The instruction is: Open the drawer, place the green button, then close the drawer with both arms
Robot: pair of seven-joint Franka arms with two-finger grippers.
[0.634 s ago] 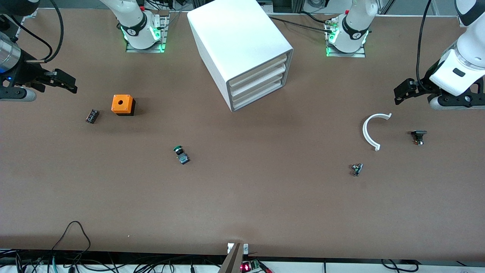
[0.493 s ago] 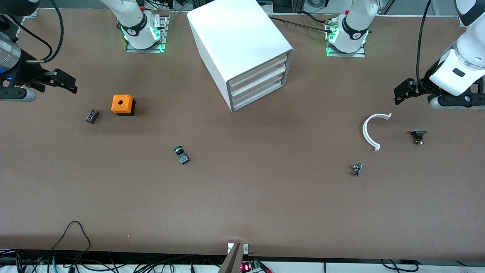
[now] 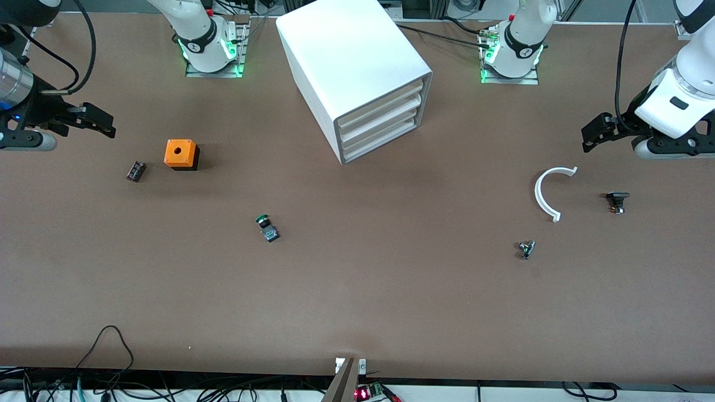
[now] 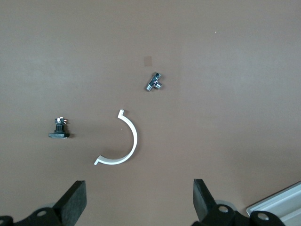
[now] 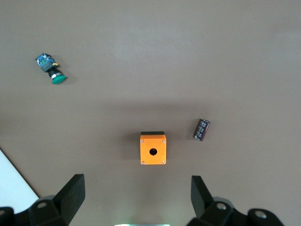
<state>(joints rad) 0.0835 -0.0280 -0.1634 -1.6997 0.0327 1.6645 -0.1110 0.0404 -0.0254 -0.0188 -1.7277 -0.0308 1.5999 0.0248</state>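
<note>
My left jaws (image 3: 587, 135), at the frame's right edge, and my right jaws (image 3: 106, 124), at its left edge, both hang released and empty above the counter (image 3: 391, 301). Nothing is done yet: the drawer (image 3: 385, 138) sits closed, upper centre. The button (image 3: 266, 227) lies left of centre, on its side, green cap toward upper left, long axis diagonal.

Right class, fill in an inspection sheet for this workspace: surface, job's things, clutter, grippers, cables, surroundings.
Surface: brown table, bare between parts.
Job's things: drawer, lowest of three in the cabinet, shut; button lying on the table, nearer the front camera.
Clutter: orange box, black cylinder, white curved piece, black-capped part, small metal part.
Grippers: left gripper and right gripper open, empty, waiting above the table ends.
Cables: cables along the table's near edge.
Surroundings: two white robot arms on mounts at the table's far edge, small circuit board at the near edge.
</note>
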